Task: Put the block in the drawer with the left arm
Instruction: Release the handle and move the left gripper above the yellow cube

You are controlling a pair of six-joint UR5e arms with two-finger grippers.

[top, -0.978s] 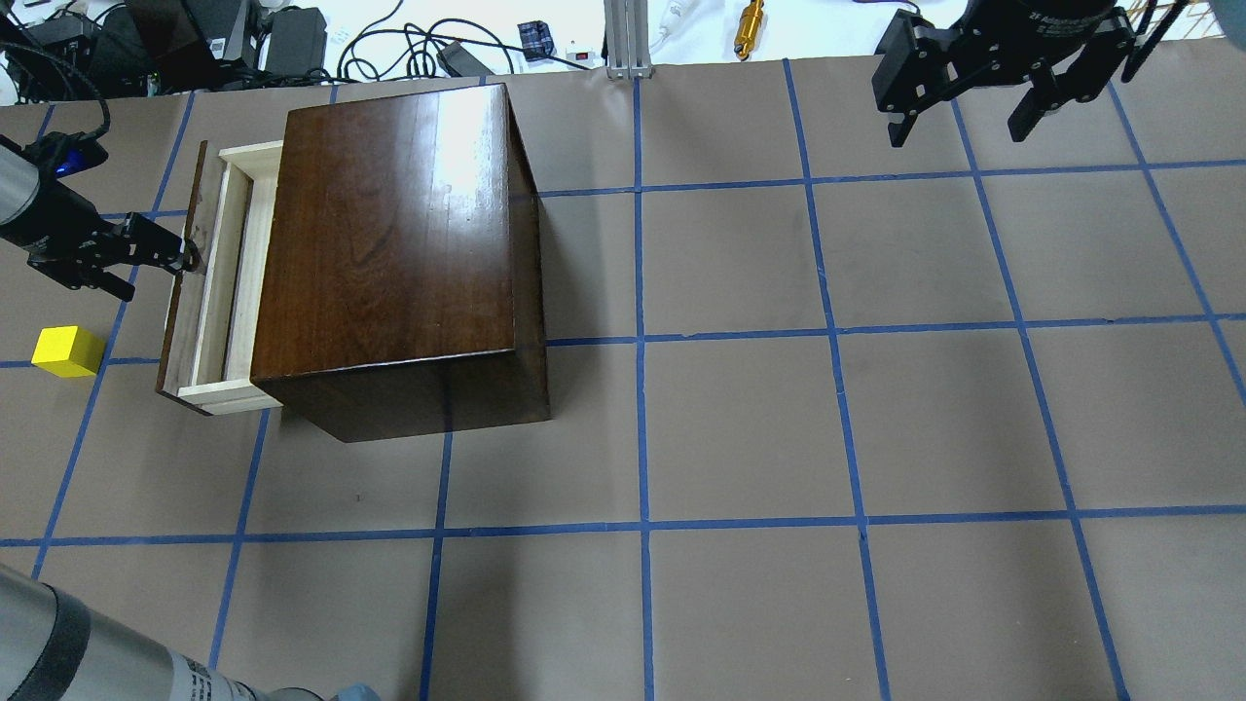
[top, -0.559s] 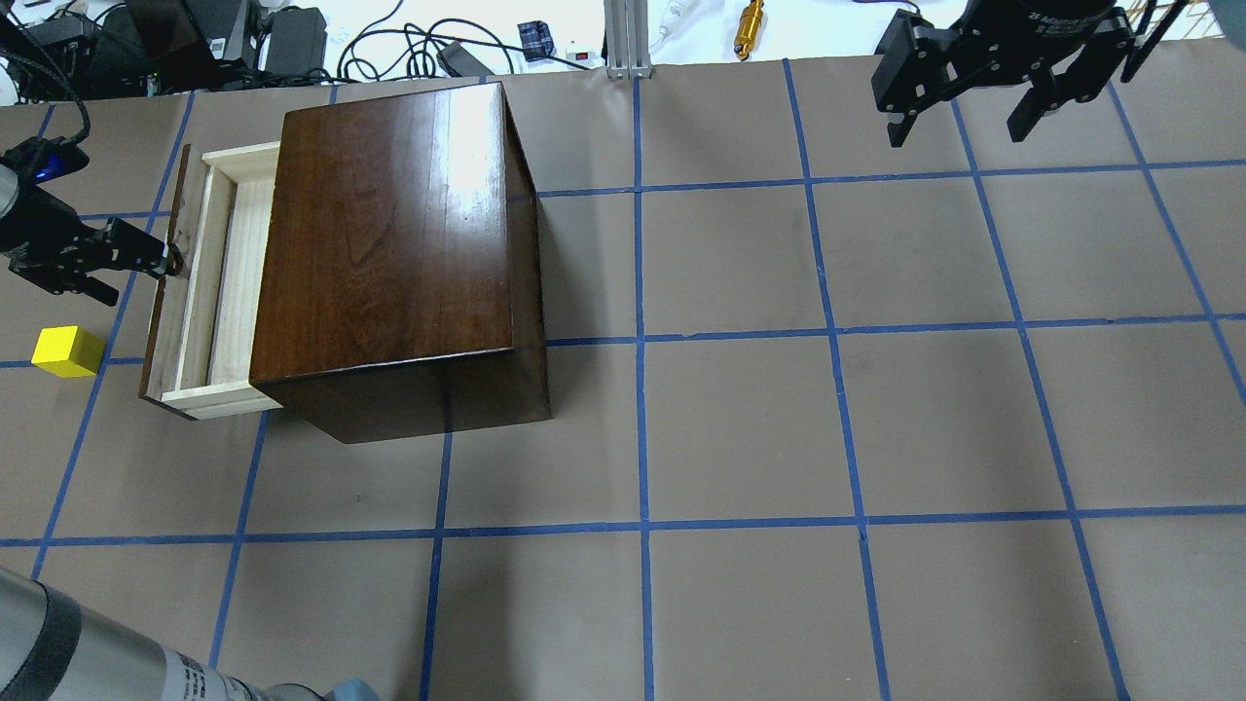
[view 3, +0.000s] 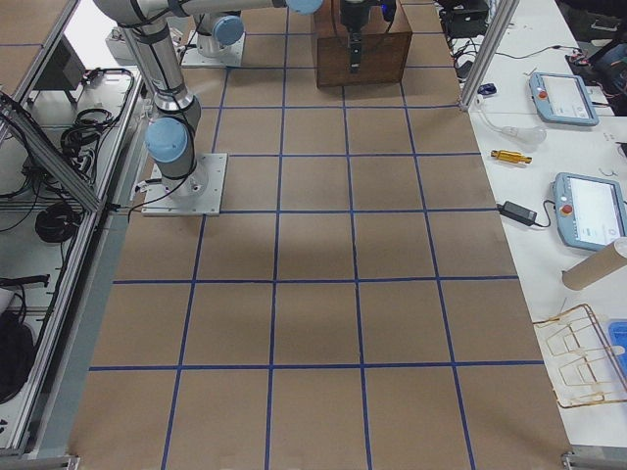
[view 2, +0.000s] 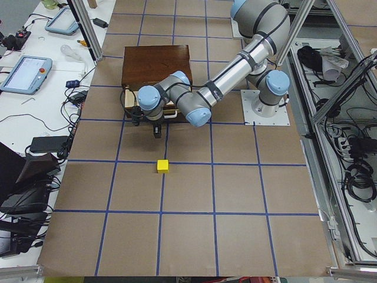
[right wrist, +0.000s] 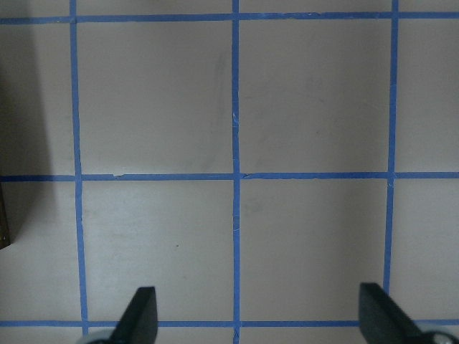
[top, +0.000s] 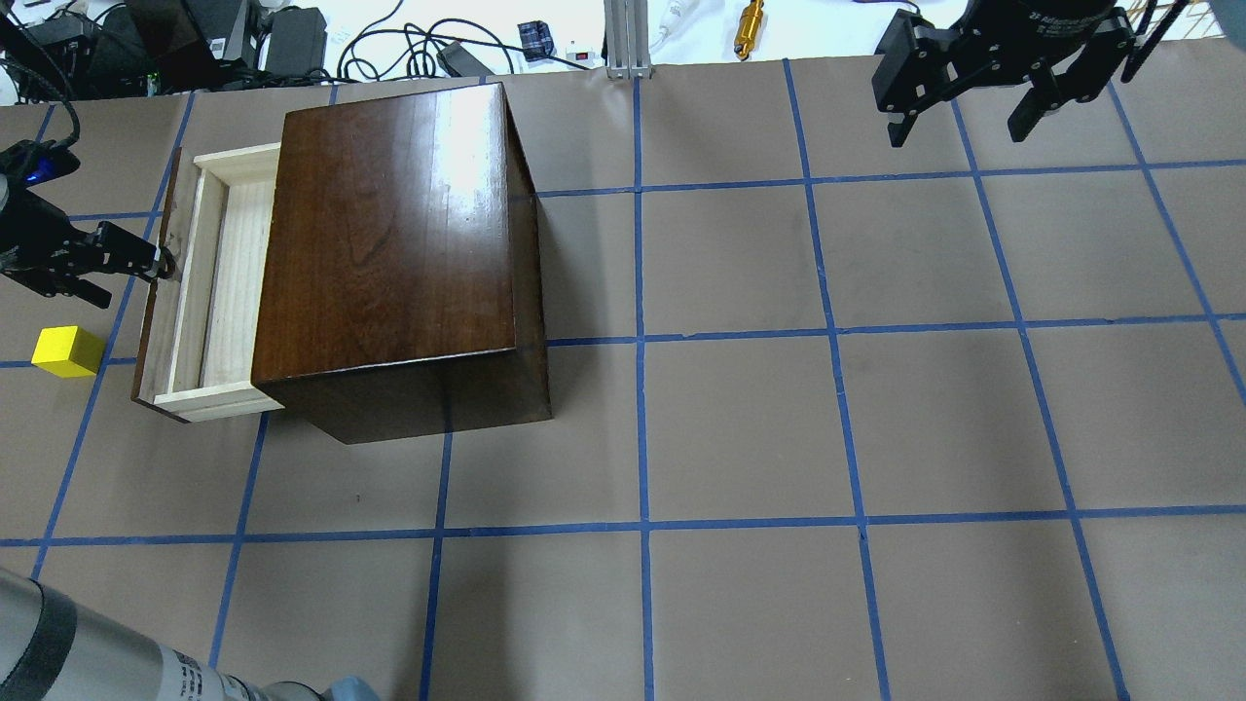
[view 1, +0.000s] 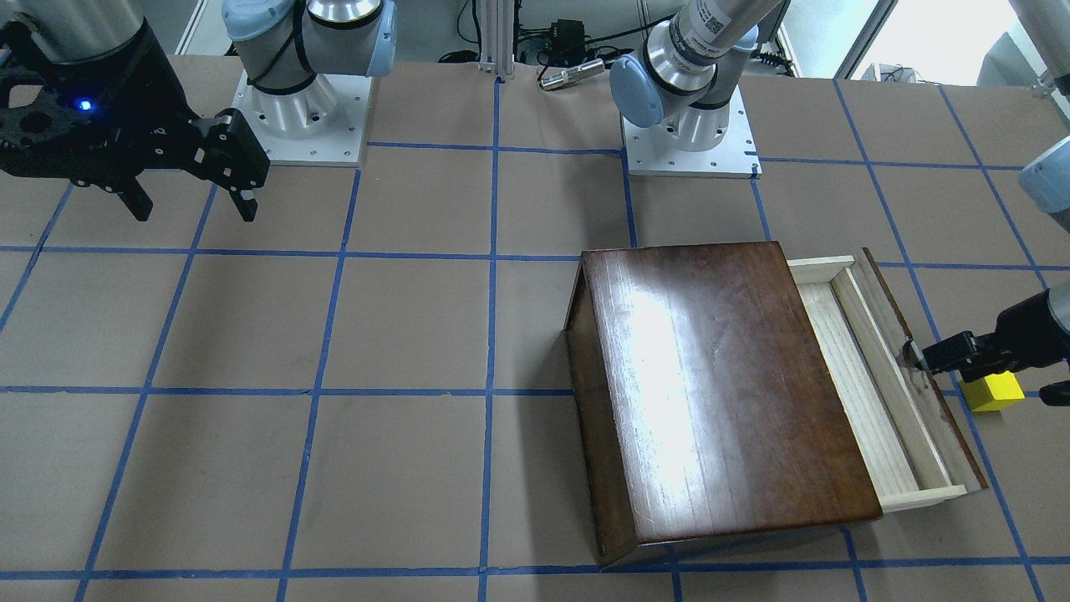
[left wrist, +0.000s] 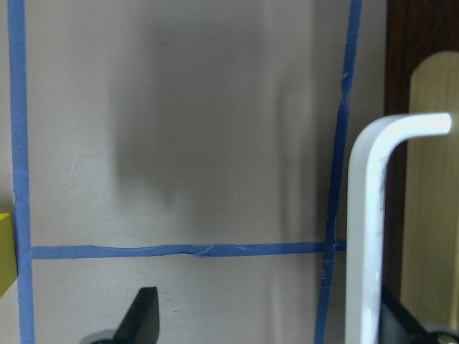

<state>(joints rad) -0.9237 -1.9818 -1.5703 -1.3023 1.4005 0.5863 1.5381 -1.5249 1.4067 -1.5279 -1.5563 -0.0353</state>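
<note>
Dark box (top: 389, 234) on table (top: 779, 438); pale drawer (top: 185, 292) stands partway out of box's side. Left gripper (top: 130, 282) at drawer's dark front, jaws wide apart, one finger (top: 136, 258) against metal pull (left wrist: 366, 215), nothing clamped between them. Yellow block (top: 66, 350) sits on table beyond drawer front, outside box, near left gripper but apart from it. Right gripper (top: 956, 138) hangs well apart from box, off its opposite side, jaws spread, holding nothing

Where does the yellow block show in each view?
Front-facing: block at right edge.
Overhead: block at left edge.
Exterior left: block near centre, on tape.
Exterior right: not visible.
Left wrist: block sliver, left edge.
Right wrist: absent.
Landmark: the open drawer beside it.
</note>
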